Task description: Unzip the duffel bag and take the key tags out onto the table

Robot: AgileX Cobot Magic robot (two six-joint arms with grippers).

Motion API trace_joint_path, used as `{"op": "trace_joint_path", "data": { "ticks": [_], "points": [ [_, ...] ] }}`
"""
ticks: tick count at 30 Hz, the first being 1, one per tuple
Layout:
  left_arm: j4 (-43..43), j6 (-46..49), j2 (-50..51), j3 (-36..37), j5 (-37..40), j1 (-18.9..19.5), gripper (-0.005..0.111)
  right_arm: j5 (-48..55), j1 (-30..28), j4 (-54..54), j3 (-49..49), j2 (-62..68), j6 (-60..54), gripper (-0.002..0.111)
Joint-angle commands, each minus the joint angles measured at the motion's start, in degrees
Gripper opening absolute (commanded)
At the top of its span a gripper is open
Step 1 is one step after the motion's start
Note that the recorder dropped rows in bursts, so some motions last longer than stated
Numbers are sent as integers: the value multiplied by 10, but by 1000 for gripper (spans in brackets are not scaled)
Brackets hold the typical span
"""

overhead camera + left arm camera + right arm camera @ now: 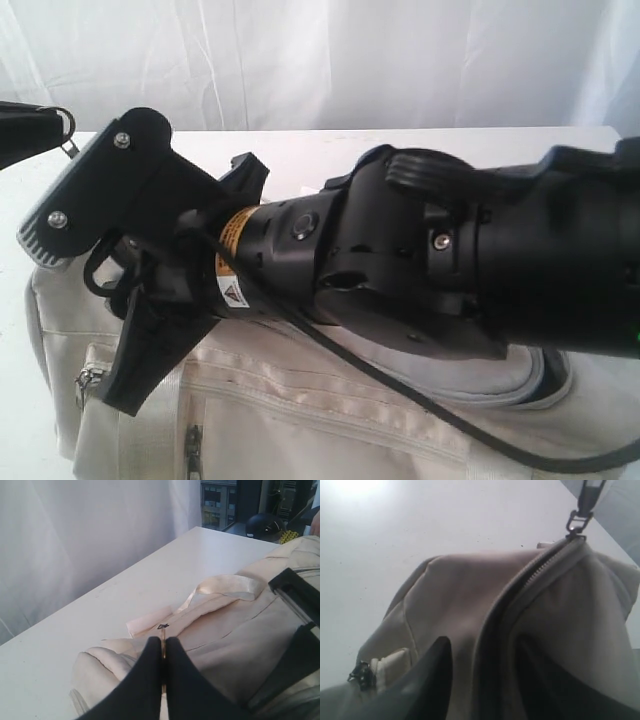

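The cream duffel bag (pixel 330 400) lies on the white table (pixel 300 150). At the bag's left end my left gripper (pixel 58 120) is shut on the metal zipper pull (pixel 163 632), with the pull's ring (pixel 68 128) just past its tip. My right gripper (pixel 85 315) reaches across and down onto that same end. Its fingers (pixel 437 665) stand apart on either side of a raised ridge of the bag (pixel 470 595) along the grey zipper (pixel 545 565). The key tags are hidden.
A white curtain (pixel 300 60) hangs behind the table. The bag's webbing handle (pixel 230 585) lies on its top. Side-pocket zipper pulls (pixel 193 440) hang on the near face. A black cable (pixel 450 425) trails over the bag. The table's far edge (pixel 235 532) is close.
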Motion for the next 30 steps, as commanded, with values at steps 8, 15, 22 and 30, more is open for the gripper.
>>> {"op": "trace_joint_path", "data": {
  "ticks": [8,15,22,30],
  "points": [
    [-20,2,-5,-7,-3,2,0,-14,26,-1,2,16,15,25],
    [-29,4,-5,-7,4,2,0,-14,26,-1,2,27,13,9],
    [-59,25,19,-7,77,2,0,-11,26,-1,2,19,13,0],
    [-154,102,116,-9,81,2,0,-11,45,-1,2,1,13,0]
  ]
}}
